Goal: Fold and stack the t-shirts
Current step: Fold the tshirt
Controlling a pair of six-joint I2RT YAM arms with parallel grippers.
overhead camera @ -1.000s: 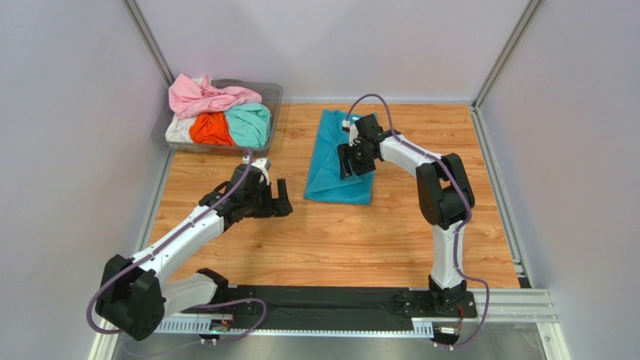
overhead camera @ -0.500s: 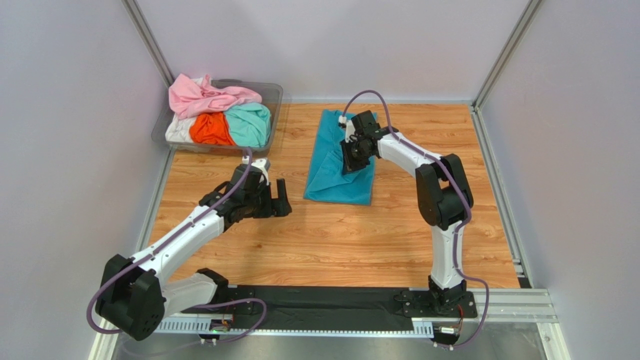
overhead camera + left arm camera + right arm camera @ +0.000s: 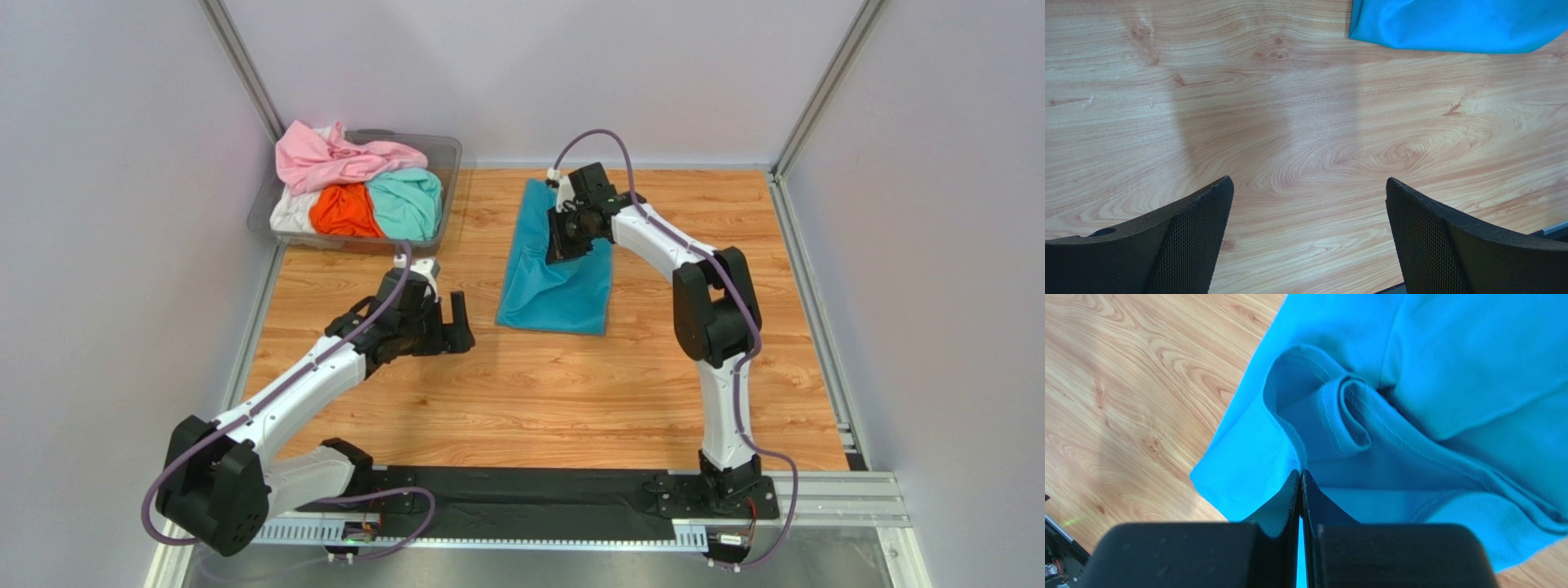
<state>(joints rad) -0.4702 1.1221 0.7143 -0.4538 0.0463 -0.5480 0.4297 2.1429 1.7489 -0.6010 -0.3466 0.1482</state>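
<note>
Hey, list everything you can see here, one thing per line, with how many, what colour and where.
teal shirt: 1, teal-blue, partly folded on the table, far middle
pink shirt: 1, pink, top of the pile in the tub
orange shirt: 1, orange, in the tub, middle
mint shirt: 1, mint green, in the tub, right side
white shirt: 1, white, in the tub, left side
tub: 1, clear, far left corner of the table
table: 1, light wood, under everything
left gripper: 1, black, open, over bare wood left of the teal shirt
right gripper: 1, black, shut on a fold of the teal shirt
</note>
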